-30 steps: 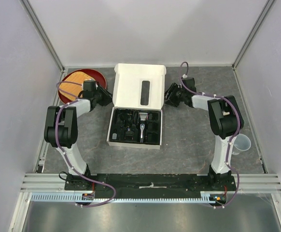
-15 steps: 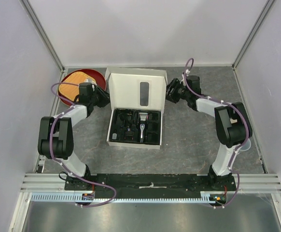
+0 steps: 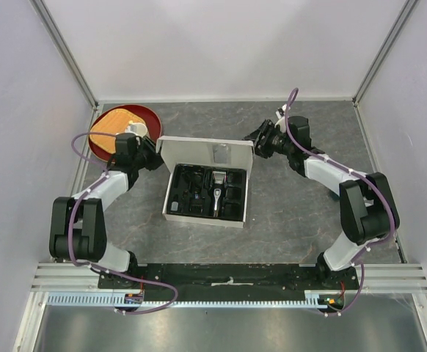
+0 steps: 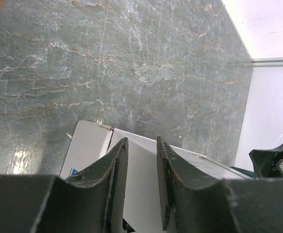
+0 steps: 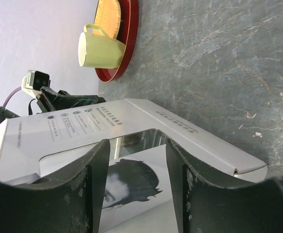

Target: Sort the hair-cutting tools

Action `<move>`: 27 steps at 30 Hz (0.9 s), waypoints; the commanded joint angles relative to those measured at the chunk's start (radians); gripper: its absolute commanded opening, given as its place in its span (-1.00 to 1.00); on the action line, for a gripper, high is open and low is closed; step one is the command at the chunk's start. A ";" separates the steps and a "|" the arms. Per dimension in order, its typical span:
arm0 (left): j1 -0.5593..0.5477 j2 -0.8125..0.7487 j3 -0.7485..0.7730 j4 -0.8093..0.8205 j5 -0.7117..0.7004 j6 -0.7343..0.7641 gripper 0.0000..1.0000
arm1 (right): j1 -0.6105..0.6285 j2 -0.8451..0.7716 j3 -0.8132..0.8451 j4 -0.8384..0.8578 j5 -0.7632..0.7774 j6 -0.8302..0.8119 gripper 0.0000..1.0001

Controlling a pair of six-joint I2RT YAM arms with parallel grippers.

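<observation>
The hair-cutting tools lie in the black tray (image 3: 175, 209) of a white box. A slim clipper (image 3: 217, 193) with a silver head is in the middle, and small black comb guards (image 3: 189, 192) lie beside it. The box lid (image 3: 199, 152) stands nearly upright at the tray's far edge. My left gripper (image 3: 153, 150) is at the lid's left end. In the left wrist view its jaws (image 4: 141, 140) are close together, with white lid card (image 4: 90, 145) between them. My right gripper (image 3: 255, 143) is at the lid's right end. Its jaws (image 5: 137, 143) are apart over the lid's printed outer face (image 5: 83, 126).
A red round tray (image 3: 151, 117) holding a wooden board (image 3: 114, 123) sits at the back left, close behind my left gripper. A pale green cup (image 5: 100, 48) stands on that tray. White walls close the table on the left, back and right.
The lid lay flat and open behind the tray; it has swung up to nearly upright. Both grippers rose with it, and both elbows swung outward.
</observation>
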 commanded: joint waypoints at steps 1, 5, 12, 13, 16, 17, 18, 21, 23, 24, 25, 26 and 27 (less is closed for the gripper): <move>-0.007 -0.076 -0.040 -0.008 0.025 0.019 -0.26 | 0.012 -0.077 -0.014 -0.043 -0.004 -0.035 0.15; -0.007 -0.108 -0.068 -0.037 0.013 0.027 -0.26 | 0.017 -0.108 -0.010 -0.126 0.035 -0.075 0.15; -0.007 -0.127 -0.088 -0.039 0.015 0.056 -0.26 | 0.020 -0.183 0.036 -0.350 0.312 -0.202 0.20; -0.007 -0.123 -0.088 -0.030 0.027 0.077 -0.26 | 0.020 -0.188 0.045 -0.417 0.347 -0.215 0.21; -0.007 -0.122 -0.095 -0.007 0.035 0.105 -0.27 | 0.027 -0.190 0.093 -0.566 0.476 -0.251 0.21; -0.007 -0.123 -0.098 -0.007 0.028 0.108 -0.27 | 0.029 -0.194 0.093 -0.585 0.504 -0.255 0.21; -0.007 -0.123 -0.101 -0.007 0.018 0.108 -0.27 | 0.033 -0.202 0.090 -0.599 0.525 -0.255 0.21; -0.007 -0.119 -0.109 -0.004 0.012 0.113 -0.27 | 0.044 -0.217 0.062 -0.619 0.549 -0.259 0.17; -0.007 -0.114 -0.111 -0.004 0.011 0.113 -0.28 | 0.052 -0.222 0.046 -0.627 0.544 -0.262 0.12; -0.007 -0.114 -0.111 -0.004 0.011 0.113 -0.28 | 0.064 -0.223 0.039 -0.628 0.540 -0.262 0.10; -0.007 -0.114 -0.111 -0.004 0.011 0.114 -0.28 | 0.073 -0.225 0.036 -0.630 0.530 -0.265 0.08; -0.007 -0.117 -0.114 -0.002 0.011 0.116 -0.28 | 0.082 -0.225 0.038 -0.634 0.514 -0.271 0.03; -0.007 -0.117 -0.114 -0.001 0.013 0.117 -0.29 | 0.104 -0.225 0.041 -0.639 0.512 -0.268 0.01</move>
